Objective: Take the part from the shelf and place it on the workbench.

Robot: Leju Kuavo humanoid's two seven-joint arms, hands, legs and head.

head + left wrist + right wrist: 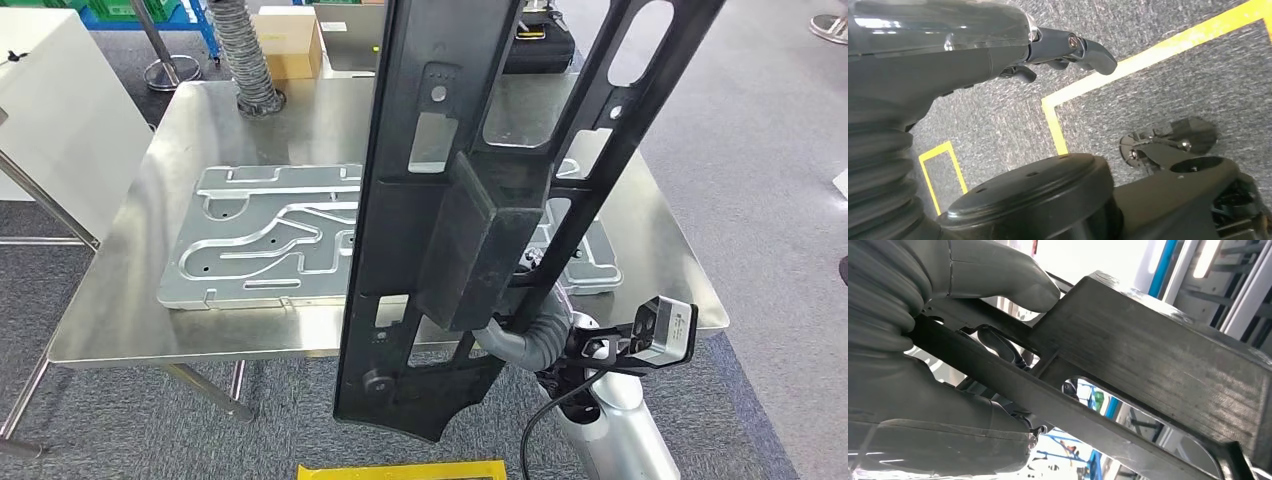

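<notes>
A long black frame-like part (440,200) with cut-outs and a thick block at its middle stands nearly upright, tilted, in front of me over the steel workbench (170,140). My right hand (520,338) grips it from behind near its lower half, and the part hides most of the fingers. In the right wrist view the thumb (998,285) presses on the part (1158,355) beside the block while the fingers wrap a bar of it. My left hand (1063,47) hangs over the grey floor with its fingers loosely apart and nothing in them.
A silver stamped metal plate (265,235) lies flat on the workbench. At the bench's far edge stand a corrugated hose (245,55) and a cardboard box (290,45). A white panel (60,110) stands at the left. Yellow floor tape (400,470) runs by my feet.
</notes>
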